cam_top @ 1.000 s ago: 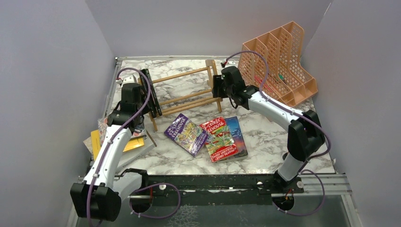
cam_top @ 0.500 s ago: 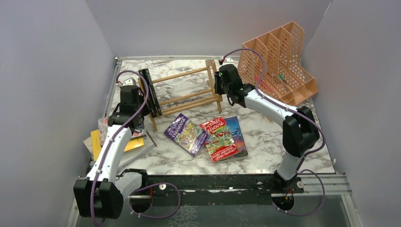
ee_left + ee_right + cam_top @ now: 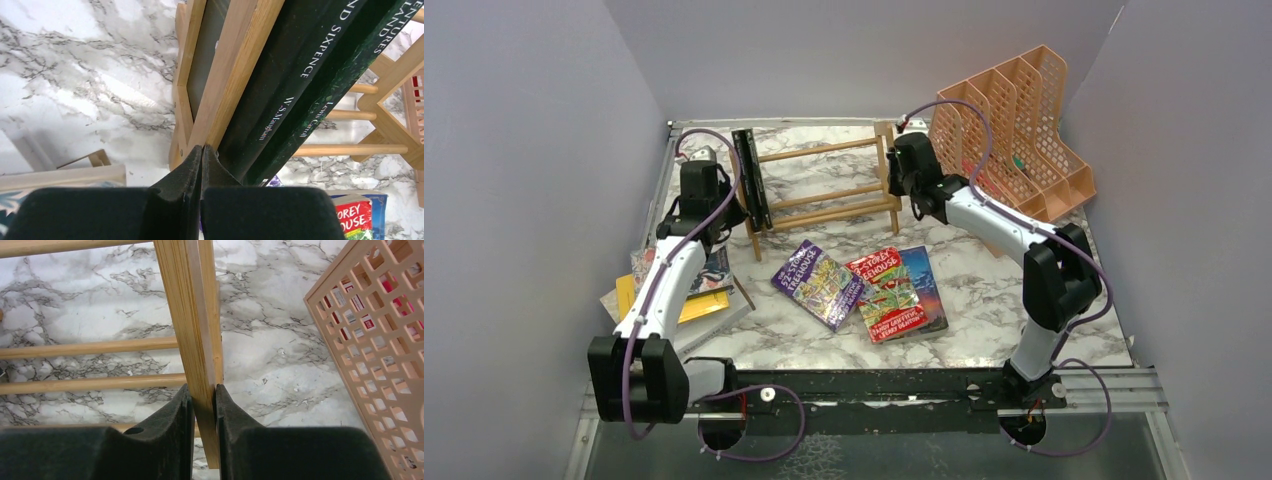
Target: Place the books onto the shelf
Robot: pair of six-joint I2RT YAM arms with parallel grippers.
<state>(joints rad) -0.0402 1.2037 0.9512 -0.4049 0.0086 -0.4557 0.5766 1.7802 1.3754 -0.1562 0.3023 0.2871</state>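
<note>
Marble table [image 3: 984, 290], your right gripper [image 3: 204, 390] clamped on the right end frame of the shelf [image 3: 824, 190], your left gripper [image 3: 201, 150] closed tight at its left end, dark books [image 3: 300, 75] against that end.

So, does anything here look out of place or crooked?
The shelf stands a little crooked to the back edge of the table, with the right pincer clamped on its right end. The pile of books at the left lies untidy, corners pointing different ways.
</note>
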